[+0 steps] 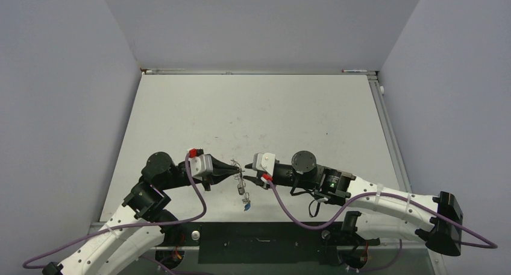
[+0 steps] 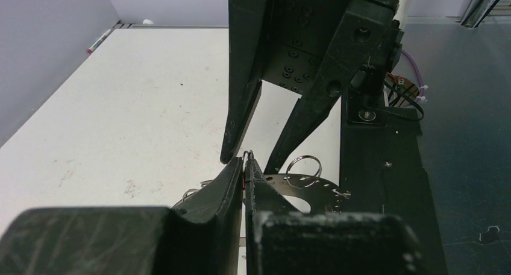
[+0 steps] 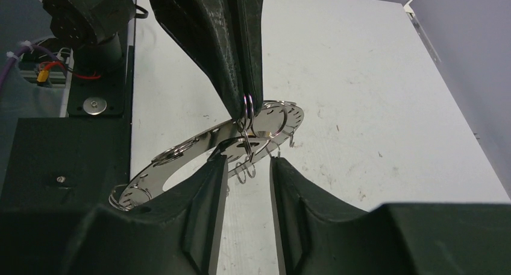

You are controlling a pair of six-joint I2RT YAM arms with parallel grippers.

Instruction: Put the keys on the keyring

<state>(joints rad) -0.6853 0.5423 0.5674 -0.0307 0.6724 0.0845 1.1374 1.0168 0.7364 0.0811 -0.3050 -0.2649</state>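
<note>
The keyring [image 3: 181,157] is held over the near part of the table [image 1: 253,106], the left gripper [image 1: 232,167] at its left, the right gripper [image 1: 249,178] at its right — the keys [image 1: 243,192] are hung beneath it.

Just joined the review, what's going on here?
Both arms meet over the white table. The left gripper is shut on a small wire loop on the large flat silvery metal keyring, holding it off the table. The right gripper is open, jaws astride the ring's rim. A small silver key with a blue tag shows by the ring.
</note>
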